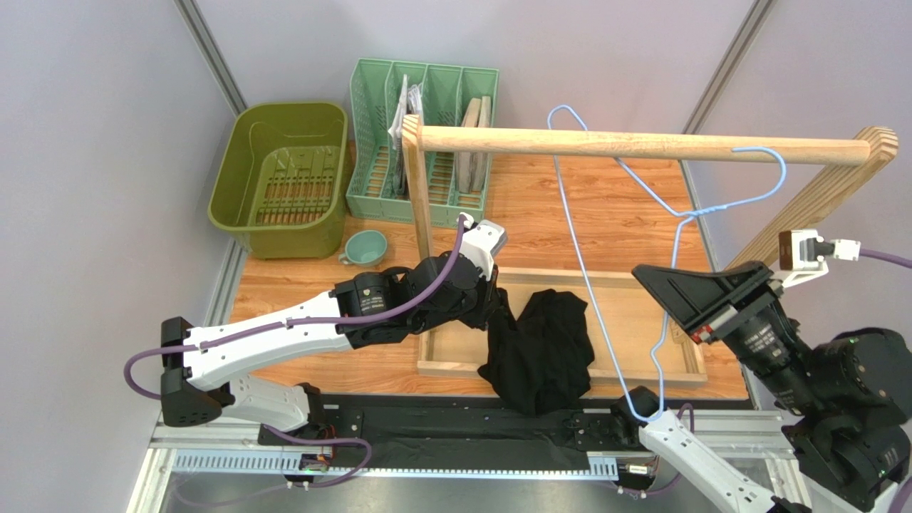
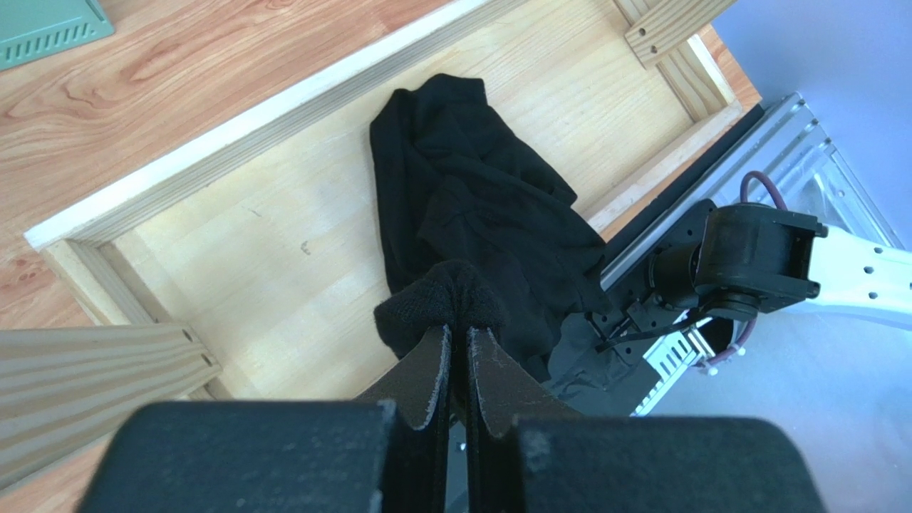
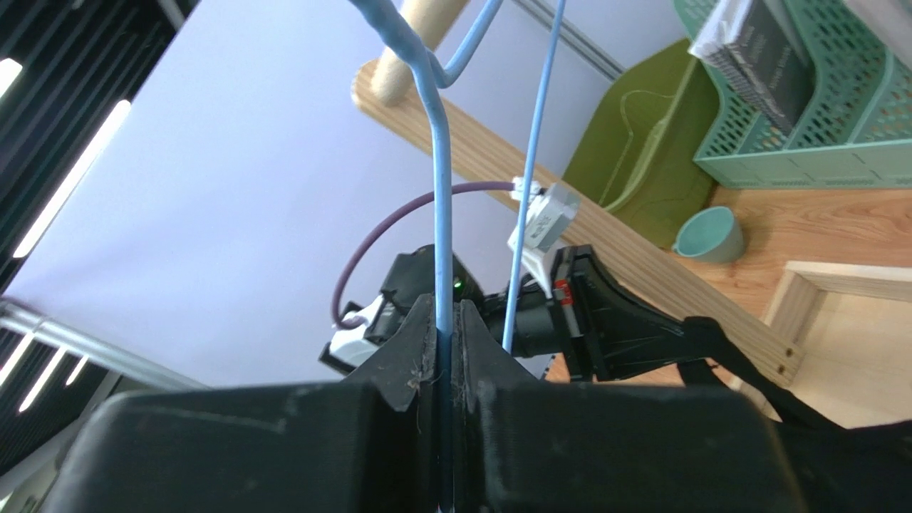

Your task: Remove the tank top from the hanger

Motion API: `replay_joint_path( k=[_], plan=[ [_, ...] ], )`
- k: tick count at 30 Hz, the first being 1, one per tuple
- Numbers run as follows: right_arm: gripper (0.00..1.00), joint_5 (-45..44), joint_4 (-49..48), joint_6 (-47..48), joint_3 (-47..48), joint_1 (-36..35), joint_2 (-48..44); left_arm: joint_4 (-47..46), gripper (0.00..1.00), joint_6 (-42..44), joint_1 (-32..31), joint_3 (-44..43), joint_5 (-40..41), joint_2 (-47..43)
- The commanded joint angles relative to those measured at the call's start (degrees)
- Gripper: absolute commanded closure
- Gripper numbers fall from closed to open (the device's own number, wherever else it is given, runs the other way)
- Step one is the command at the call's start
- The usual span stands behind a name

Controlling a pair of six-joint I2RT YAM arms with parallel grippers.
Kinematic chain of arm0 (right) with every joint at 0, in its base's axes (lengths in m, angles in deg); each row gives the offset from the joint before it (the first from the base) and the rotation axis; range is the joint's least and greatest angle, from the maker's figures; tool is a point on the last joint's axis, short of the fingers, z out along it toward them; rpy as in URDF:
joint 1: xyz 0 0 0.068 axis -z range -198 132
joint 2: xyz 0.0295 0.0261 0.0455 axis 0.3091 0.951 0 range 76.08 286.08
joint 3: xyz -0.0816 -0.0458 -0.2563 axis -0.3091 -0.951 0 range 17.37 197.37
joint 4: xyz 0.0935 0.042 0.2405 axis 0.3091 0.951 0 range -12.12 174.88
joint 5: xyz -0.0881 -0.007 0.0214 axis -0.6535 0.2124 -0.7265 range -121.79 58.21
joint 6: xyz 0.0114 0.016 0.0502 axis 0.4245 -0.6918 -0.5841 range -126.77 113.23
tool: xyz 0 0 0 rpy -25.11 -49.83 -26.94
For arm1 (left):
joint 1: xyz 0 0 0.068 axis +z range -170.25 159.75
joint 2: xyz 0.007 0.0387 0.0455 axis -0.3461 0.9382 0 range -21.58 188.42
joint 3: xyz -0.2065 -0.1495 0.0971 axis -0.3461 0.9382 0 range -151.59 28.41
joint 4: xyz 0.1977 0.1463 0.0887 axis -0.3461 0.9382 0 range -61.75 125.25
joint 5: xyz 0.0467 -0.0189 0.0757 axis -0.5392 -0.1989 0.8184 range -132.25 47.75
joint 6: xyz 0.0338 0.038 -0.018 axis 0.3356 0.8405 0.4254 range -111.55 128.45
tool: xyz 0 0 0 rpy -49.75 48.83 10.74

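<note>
Left gripper (image 2: 457, 337) pressed together, pinching a fold of tank top (image 1: 541, 342). The top lies bunched in wooden tray (image 1: 616, 278), spilling over tray's near edge. Right gripper (image 3: 447, 321) clamped on hanger (image 1: 579, 251) wire, above tray's right half, apart from top.

The tank top (image 2: 471, 203) is matt black cloth, the hanger (image 3: 440, 214) smooth light-blue wire, the tray (image 2: 246, 267) wood.

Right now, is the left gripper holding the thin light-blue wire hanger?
No, the left gripper is shut on a fold of the black fabric tank top; the right gripper clamps the hanger.
</note>
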Motion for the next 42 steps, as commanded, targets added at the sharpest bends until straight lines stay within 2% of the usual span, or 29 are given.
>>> replay_joint_path(
  k=[1,9,23,25,28,30,31,33,34,37,42],
  plan=[
    [1.0,-5.79,1.31,-1.06,1.59,-0.25,2.86,-1.75,1.0,-0.89,0.27,0.21,-0.82,-0.41],
    [1.0,-10.71,0.96,-0.44,2.73,-0.25,7.26,-2.02,1.0,-1.68,0.35,0.38,-1.96,-0.32],
    [0.98,-14.23,1.23,-0.19,-7.63,-0.25,3.92,-2.46,1.0,-1.86,0.35,0.21,-3.19,0.9],
    [0.92,-15.54,3.76,1.66,-7.47,-0.25,3.83,-2.28,1.0,-1.86,0.27,0.03,-3.19,1.08],
    [0.65,-17.39,8.24,6.14,-6.59,-0.25,4.01,-2.37,1.0,-1.95,0.35,0.03,-3.1,1.78],
    [0.52,-18.09,10.18,9.99,-6.33,-0.25,3.48,-2.37,1.0,-1.95,0.35,-0.14,-3.1,2.05],
    [0.39,-19.05,12.37,11.32,-6.24,-0.25,3.13,-2.19,1.0,-1.95,0.35,-0.23,-3.1,2.49],
    [0.28,-19.59,14.4,14.22,-5.28,-0.25,2.69,-2.11,1.0,-1.86,0.35,-0.58,-2.67,3.1],
    [0.18,-19.77,16.76,17.63,-4.57,-0.25,2.34,-2.11,1.0,-1.86,0.35,-1.02,-2.49,3.37],
    [0.09,-21.51,22.56,22.74,-1.16,-0.33,1.29,-2.02,1.0,-1.25,0.44,-2.68,-2.31,5.91],
    [0.04,-26.7,31.01,26.01,6.06,-0.25,-1.53,-2.02,1.0,0.42,0.88,-7.6,-3.45,11.71]
  ],
)
